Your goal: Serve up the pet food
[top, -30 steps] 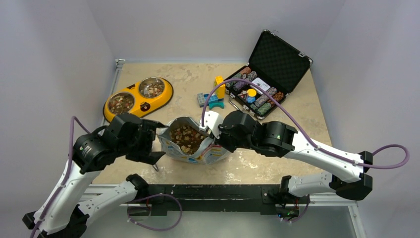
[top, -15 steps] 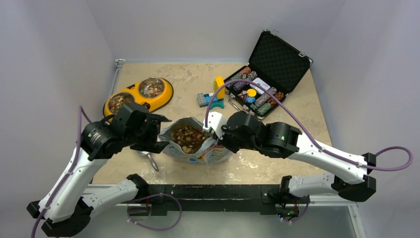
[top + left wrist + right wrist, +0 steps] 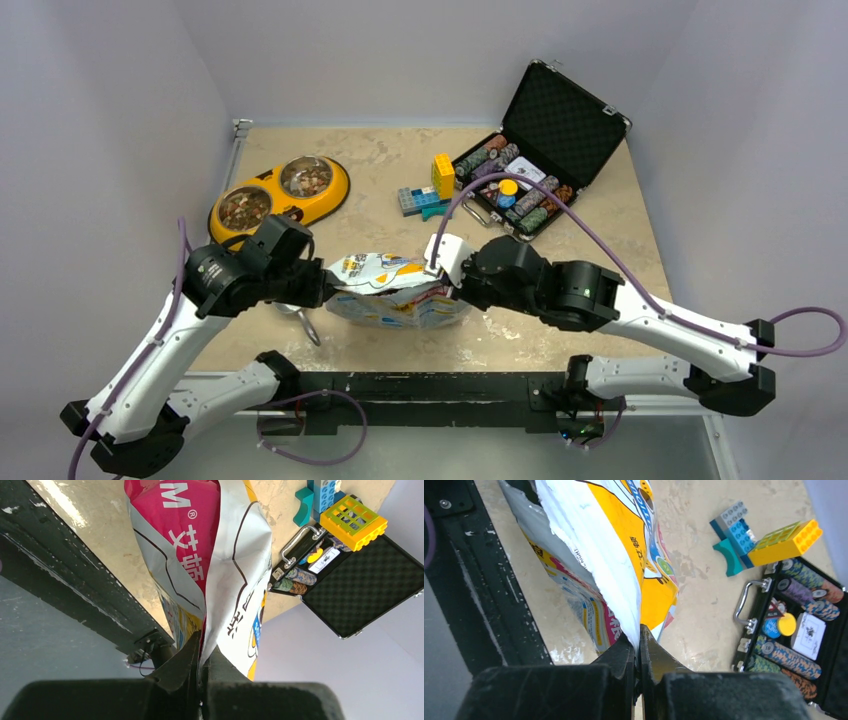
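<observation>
We are gripping the bag (image 3: 395,290) by both ends, left gripper (image 3: 201,652) clamped on its left edge and right gripper (image 3: 639,636) on its right, stretching the mouth flat above the desk (image 3: 560,300). Some pet food (image 3: 245,209) is lying in the yellow feeder (image 3: 338,182) toward the far left corner, nearer our left arm, with bare surface between.

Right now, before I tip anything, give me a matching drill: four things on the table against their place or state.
Things:
1 bag
2 feeder
3 case
4 bricks

Place or state:
A far right, lid open
B pinched by left gripper and right gripper
C far left, holding kibble
D between feeder and case

Pairs: 1-B; 2-C; 3-A; 4-D
</observation>
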